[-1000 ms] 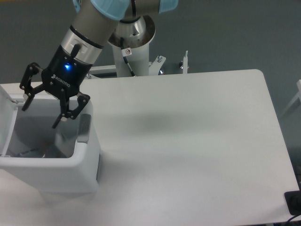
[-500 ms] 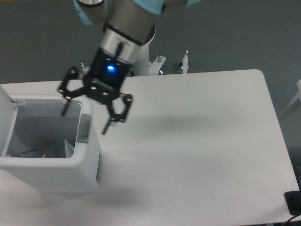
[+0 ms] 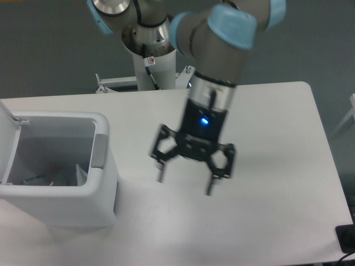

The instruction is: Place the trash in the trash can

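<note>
One trash can (image 3: pixel 83 202), one pincer (image 3: pixel 186 185), one table (image 3: pixel 277 138), some trash (image 3: pixel 69 176) inside.

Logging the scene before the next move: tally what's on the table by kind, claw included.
Trash cans: 1, white trash can, lid open
Trash items visible inside: at least 1, wrapper
Claws: 1, claw, open, empty
Total: 3

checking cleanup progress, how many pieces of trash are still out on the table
0 on the table. Something pale lies at the bottom of the open trash can, around, too unclear to count. The gripper is open and empty. Nothing seems hidden elsewhere.
</note>
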Tool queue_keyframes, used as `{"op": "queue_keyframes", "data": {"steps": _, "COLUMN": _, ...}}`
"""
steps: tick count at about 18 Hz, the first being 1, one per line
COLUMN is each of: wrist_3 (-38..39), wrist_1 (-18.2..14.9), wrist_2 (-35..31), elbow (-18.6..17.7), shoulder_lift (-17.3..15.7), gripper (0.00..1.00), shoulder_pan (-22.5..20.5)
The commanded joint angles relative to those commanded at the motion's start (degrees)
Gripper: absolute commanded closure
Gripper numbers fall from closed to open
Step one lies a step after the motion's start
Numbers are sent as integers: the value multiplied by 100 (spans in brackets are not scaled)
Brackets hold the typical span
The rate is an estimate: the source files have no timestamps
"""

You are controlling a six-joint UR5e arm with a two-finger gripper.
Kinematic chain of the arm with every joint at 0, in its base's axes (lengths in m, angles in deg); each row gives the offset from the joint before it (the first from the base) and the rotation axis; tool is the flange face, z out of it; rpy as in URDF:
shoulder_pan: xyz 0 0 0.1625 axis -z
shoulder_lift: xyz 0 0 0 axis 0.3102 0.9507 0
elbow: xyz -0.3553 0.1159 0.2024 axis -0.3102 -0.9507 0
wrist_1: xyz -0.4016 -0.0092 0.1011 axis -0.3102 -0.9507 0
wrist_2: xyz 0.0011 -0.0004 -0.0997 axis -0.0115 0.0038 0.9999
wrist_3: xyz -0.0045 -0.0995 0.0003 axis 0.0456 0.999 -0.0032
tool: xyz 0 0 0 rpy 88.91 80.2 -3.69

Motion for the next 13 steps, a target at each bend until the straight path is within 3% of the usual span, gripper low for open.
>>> {"op": "queue_keyframes", "data": {"steps": 4, "wrist_3": -353, "wrist_1": -53, "wrist_2": -443, "elbow": -158, "shoulder_lift": 238, "gripper": 0, "shoulder_pan": -508}}
{"op": "queue_keyframes", "data": {"steps": 7, "wrist_3": -1449, "wrist_1": -88, "wrist_2": -478, "elbow": -623, "shoulder_lift": 195, "gripper": 0, "shoulder_pan": -896}}
{"op": "queue_keyframes", "data": {"steps": 11, "wrist_3": -1839, "wrist_1": -70, "wrist_2": -522, "elbow": -634, "shoulder_lift": 203, "gripper": 0, "shoulder_pan": -914}}
{"op": "queue_keyframes", "data": {"steps": 13, "wrist_3": -2058, "wrist_1": -114, "wrist_2": -846, "elbow": -634, "shoulder_lift": 212, "gripper": 0, "shoulder_pan": -914}}
